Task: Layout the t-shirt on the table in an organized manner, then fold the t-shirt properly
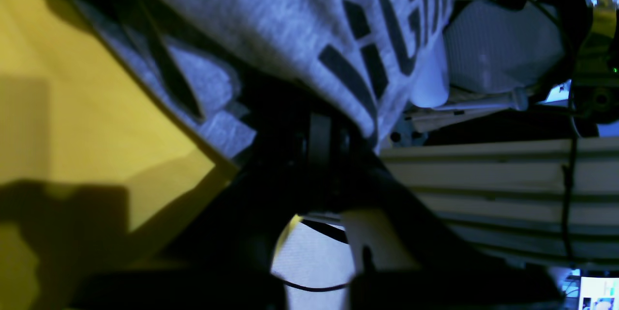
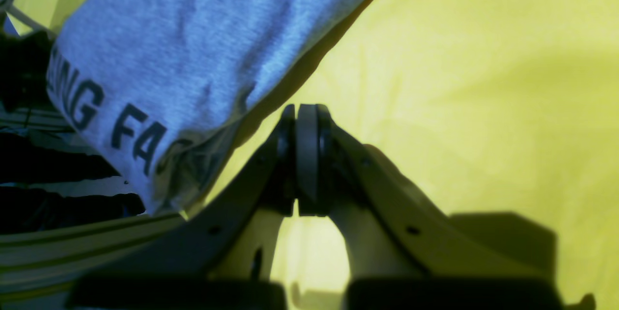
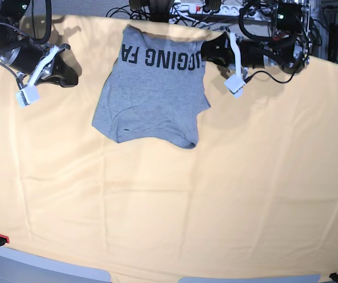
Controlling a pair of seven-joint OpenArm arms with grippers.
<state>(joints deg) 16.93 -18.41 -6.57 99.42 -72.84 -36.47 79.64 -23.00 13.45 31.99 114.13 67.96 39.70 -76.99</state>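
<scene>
Bare yellow-orange cloth fills the near half of the table [image 3: 175, 224] in the base view, faintly creased and with nothing lying on it. Toward the far edge lies the heather-grey t-shirt [image 3: 154, 88], partly folded into a compact, roughly rectangular shape, its black block lettering running upside down along the far side. Its near hem is uneven, with a rounded corner sagging toward the camera.

On the shirt's right in that view, the left gripper [image 3: 207, 50] sits at the shirt's far corner, touching or overlapping the lettered edge. Its own wrist view shows the jaws pressed together in deep shadow with grey printed fabric [image 1: 271, 24] draped directly over them; whether any cloth is pinched between the jaws cannot be told. Beyond the fabric a pale ribbed housing [image 1: 498, 44] and a stack of light slats [image 1: 483, 179] are visible off the table edge.

On the shirt's left, the right gripper [image 3: 68, 73] rests well apart from the garment over bare cloth. Its wrist view shows the jaws clenched with nothing between them, the shirt's lettered edge [image 2: 193, 73] lying just beside it without contact.
</scene>
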